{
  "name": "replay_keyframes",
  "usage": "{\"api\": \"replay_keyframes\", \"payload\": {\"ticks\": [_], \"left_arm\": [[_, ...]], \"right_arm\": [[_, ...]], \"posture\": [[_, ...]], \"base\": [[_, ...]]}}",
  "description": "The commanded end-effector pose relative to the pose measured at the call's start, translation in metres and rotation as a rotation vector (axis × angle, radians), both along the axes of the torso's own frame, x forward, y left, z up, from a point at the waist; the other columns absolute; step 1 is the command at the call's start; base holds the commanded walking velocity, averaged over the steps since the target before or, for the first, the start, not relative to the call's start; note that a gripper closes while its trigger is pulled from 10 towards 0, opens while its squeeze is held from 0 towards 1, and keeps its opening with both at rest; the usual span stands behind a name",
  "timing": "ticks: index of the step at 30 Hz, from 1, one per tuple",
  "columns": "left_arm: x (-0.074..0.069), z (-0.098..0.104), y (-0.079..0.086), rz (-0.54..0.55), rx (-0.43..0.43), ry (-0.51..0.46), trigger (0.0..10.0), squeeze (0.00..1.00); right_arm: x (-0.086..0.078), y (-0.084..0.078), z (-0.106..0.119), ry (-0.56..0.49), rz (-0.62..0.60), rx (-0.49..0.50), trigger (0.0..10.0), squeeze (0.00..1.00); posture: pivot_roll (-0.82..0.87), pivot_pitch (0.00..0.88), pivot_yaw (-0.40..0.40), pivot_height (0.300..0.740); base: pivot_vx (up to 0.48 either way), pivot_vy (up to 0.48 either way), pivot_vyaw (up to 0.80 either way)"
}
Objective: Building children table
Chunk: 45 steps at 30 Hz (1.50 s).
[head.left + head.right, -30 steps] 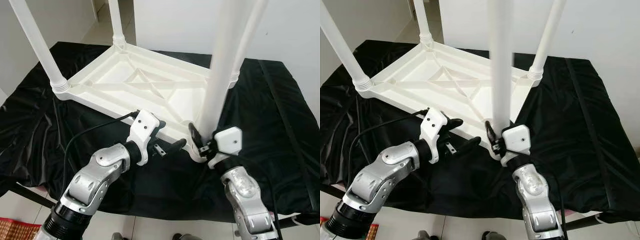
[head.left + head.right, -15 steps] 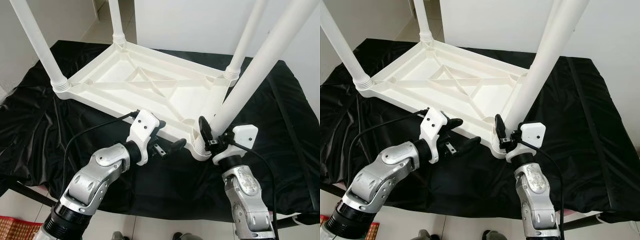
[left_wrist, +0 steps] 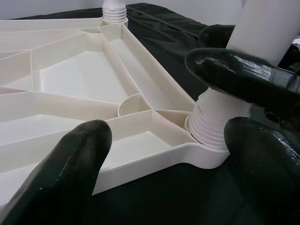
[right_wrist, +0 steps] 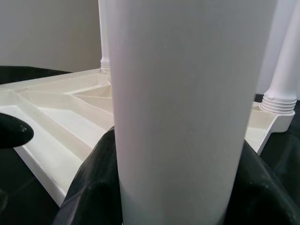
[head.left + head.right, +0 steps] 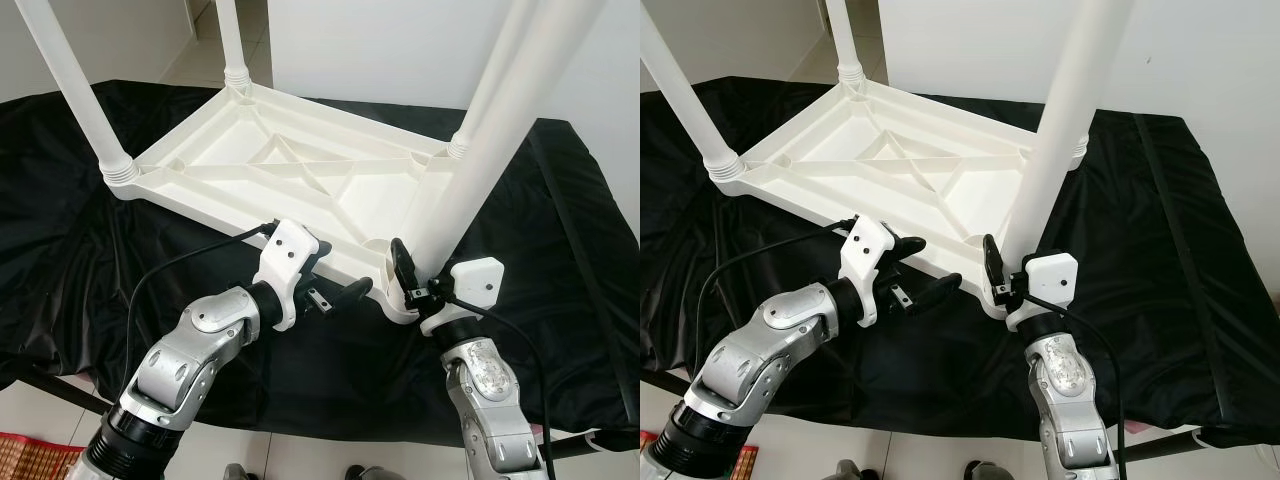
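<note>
A white plastic children's table (image 5: 300, 170) lies upside down on a black cloth. Three white legs stand in its far and left corners. A fourth leg (image 5: 480, 160) leans right from the threaded socket (image 3: 215, 126) at the near right corner. My right gripper (image 5: 418, 275) is shut on this leg just above the socket; its fingers (image 4: 93, 183) wrap the leg (image 4: 183, 108). My left gripper (image 5: 335, 275) stands open at the table's near rim, both fingers outside the rim, just left of the socket (image 3: 164, 159).
The black cloth (image 5: 560, 230) covers a work surface whose front edge runs just below my arms. A white wall stands behind, with tiled floor (image 5: 200, 50) at the far left. A black cable (image 5: 170, 270) loops from my left wrist.
The near leg stood almost upright a second ago, swung far to the right, and now leans less. My right gripper moved with it. The left gripper stayed put.
</note>
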<state>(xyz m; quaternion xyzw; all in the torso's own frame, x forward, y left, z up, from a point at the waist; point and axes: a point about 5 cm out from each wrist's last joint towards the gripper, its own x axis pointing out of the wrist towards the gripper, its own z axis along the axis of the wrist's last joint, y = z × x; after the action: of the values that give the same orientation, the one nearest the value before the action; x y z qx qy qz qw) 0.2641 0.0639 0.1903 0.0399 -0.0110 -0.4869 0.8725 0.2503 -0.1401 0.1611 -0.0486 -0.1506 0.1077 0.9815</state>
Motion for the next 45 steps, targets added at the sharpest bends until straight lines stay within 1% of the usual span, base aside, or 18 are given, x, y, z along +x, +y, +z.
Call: {"api": "replay_keyframes", "payload": {"ticks": [1,6,9,12,16,17,19,20,23,28,30,31,34,36,40,41,42,45], "left_arm": [[-0.005,0.001,0.0,-0.033,0.0,0.0,10.0,0.0],[-0.005,0.001,0.0,-0.035,0.001,0.001,10.0,0.0],[-0.005,0.001,0.0,-0.035,0.001,0.001,10.0,0.0],[-0.004,0.001,0.001,-0.032,0.001,0.0,10.0,0.0],[-0.004,0.001,0.001,-0.03,0.001,0.0,10.0,0.0],[-0.004,0.001,0.001,-0.03,-0.001,0.0,10.0,0.0],[-0.004,0.001,0.001,-0.03,-0.001,0.0,10.0,0.0],[-0.004,0.002,0.001,-0.031,0.0,-0.003,10.0,0.0],[-0.004,0.002,0.0,-0.032,0.002,-0.005,10.0,0.0],[-0.004,0.002,0.0,-0.033,0.002,-0.004,10.0,0.0],[-0.004,0.002,0.0,-0.036,0.002,-0.003,10.0,0.0],[-0.004,0.002,0.0,-0.036,0.002,-0.003,10.0,0.0],[-0.004,0.002,0.001,-0.04,0.002,-0.002,10.0,0.0],[-0.004,0.002,0.001,-0.04,0.002,-0.002,10.0,0.0],[-0.004,0.003,0.001,-0.038,0.001,-0.002,10.0,0.0],[-0.004,0.003,0.001,-0.036,-0.003,0.0,10.0,0.0],[-0.004,0.003,0.001,-0.035,-0.006,0.001,10.0,0.0],[-0.004,0.003,0.001,-0.035,-0.009,0.002,10.0,0.0]], "right_arm": [[-0.005,-0.006,-0.043,0.213,-0.033,-0.053,10.0,0.0],[-0.005,-0.003,-0.041,0.182,0.003,-0.108,10.0,0.0],[-0.006,-0.003,-0.041,0.171,0.009,-0.104,10.0,0.0],[-0.01,-0.003,-0.04,0.147,0.025,-0.051,10.0,0.0],[-0.012,-0.005,-0.041,0.15,0.013,-0.032,10.0,0.0],[-0.012,-0.009,-0.042,0.16,-0.005,-0.005,10.0,0.0],[-0.012,-0.009,-0.042,0.16,-0.005,-0.005,10.0,0.0],[-0.01,-0.015,-0.045,0.187,-0.039,0.042,10.0,0.0],[-0.008,-0.017,-0.045,0.201,-0.051,0.061,10.0,0.0],[-0.006,-0.019,-0.045,0.219,-0.067,0.061,10.0,0.0],[0.003,-0.019,-0.041,0.252,-0.049,0.037,10.0,0.0],[0.003,-0.019,-0.041,0.252,-0.049,0.037,10.0,0.0],[0.013,-0.016,-0.034,0.264,-0.005,-0.006,10.0,0.0],[0.013,-0.016,-0.034,0.264,-0.005,-0.006,10.0,0.0],[0.015,-0.012,-0.032,0.256,0.021,-0.036,10.0,0.0],[0.014,-0.011,-0.031,0.235,0.024,-0.045,10.0,0.0],[0.013,-0.011,-0.028,0.208,0.027,-0.031,10.0,0.0],[0.011,-0.012,-0.025,0.186,0.027,0.007,10.0,0.0]], "posture": [[0.0,0.146,0.044,0.74],[0.0,0.146,0.044,0.74],[0.0,0.146,0.044,0.74],[0.0,0.146,0.044,0.74],[0.0,0.146,0.044,0.74],[0.0,0.146,0.044,0.74],[0.0,0.146,0.044,0.74],[0.0,0.146,0.044,0.74],[0.0,0.146,0.044,0.74],[0.0,0.146,0.044,0.74],[0.0,0.146,0.048,0.74],[0.0,0.146,0.048,0.74],[0.0,0.148,0.046,0.74],[0.0,0.148,0.046,0.74],[0.01,0.147,0.038,0.74],[0.01,0.146,0.034,0.74],[0.01,0.146,0.034,0.74],[0.01,0.145,0.029,0.74]], "base": [[0.0,0.0,0.0],[0.0,0.0,0.0],[0.0,0.0,0.0],[0.0,0.0,0.0],[0.0,0.0,0.0],[0.0,0.0,0.0],[0.0,0.0,0.0],[0.0,0.0,0.0],[0.0,0.0,0.0],[0.0,0.0,0.0],[0.0,0.0,0.0],[0.0,0.0,0.0],[0.0,0.0,0.0],[0.0,0.0,0.0],[0.0,0.0,0.0],[0.0,0.0,0.0],[0.0,0.0,0.0],[0.0,0.0,0.0]]}}
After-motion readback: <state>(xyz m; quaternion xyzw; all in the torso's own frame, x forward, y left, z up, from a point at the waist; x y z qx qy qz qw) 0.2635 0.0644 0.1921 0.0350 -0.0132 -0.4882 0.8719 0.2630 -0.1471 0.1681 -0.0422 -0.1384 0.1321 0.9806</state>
